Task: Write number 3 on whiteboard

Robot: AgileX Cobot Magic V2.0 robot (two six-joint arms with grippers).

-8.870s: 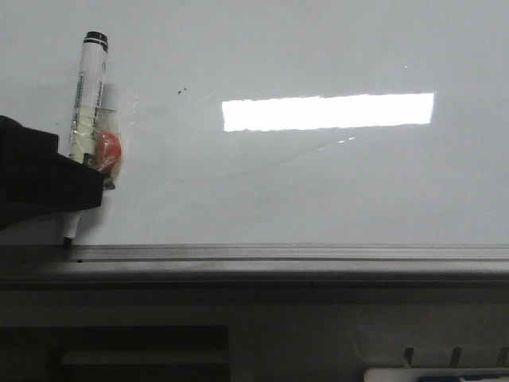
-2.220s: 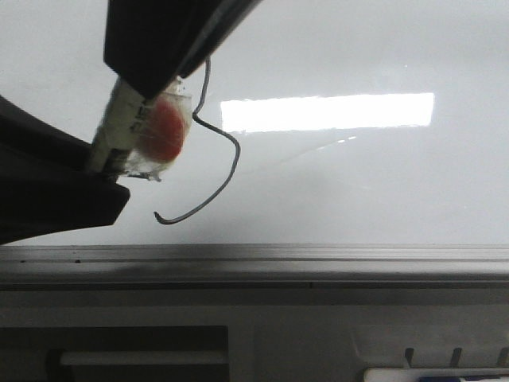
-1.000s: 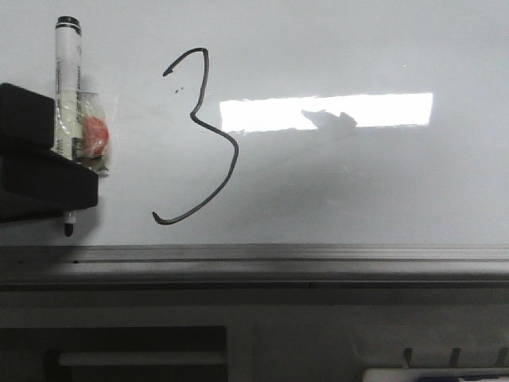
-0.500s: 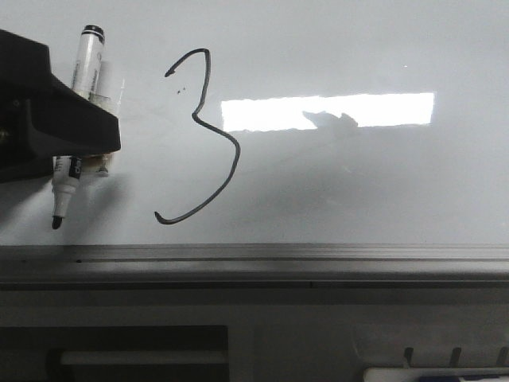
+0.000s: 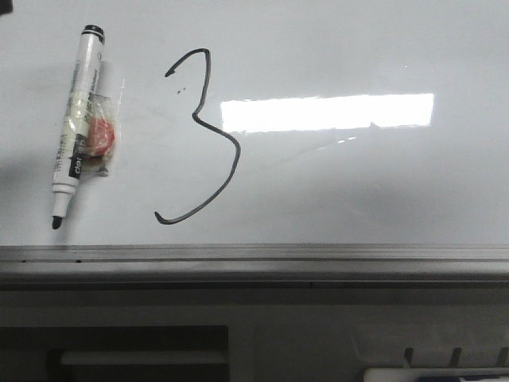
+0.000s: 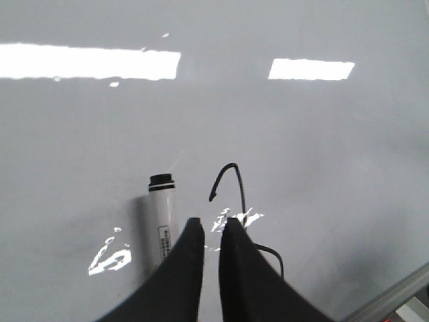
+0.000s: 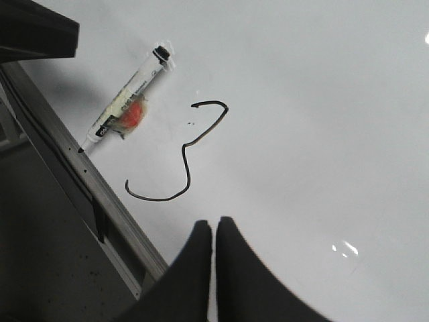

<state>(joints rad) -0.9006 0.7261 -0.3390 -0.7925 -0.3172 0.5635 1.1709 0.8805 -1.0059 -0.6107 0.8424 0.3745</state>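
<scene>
The number 3 [image 5: 199, 135] is drawn in thin dark line on the whiteboard [image 5: 358, 183], left of the bright light reflection [image 5: 326, 111]. A white marker [image 5: 75, 127] with a red lump taped to it [image 5: 99, 135] lies free on the board, left of the 3, tip toward the rail. My left gripper [image 6: 208, 225] hovers to the left of the marker [image 6: 161, 208], jaws slightly apart and empty. My right gripper [image 7: 214, 225] is shut and empty, away from the 3 [image 7: 188, 147] and marker [image 7: 127, 111].
The grey metal edge rail [image 5: 318, 255] runs along the board's near edge, with a dark shelf below it. A white object [image 5: 433, 374] sits at the bottom right. A dark part of the left arm [image 7: 33, 30] shows beyond the marker.
The left gripper has let go of the marker, which now lies on the board. The left arm has moved up and almost out of the front view. The 3 is unchanged.
</scene>
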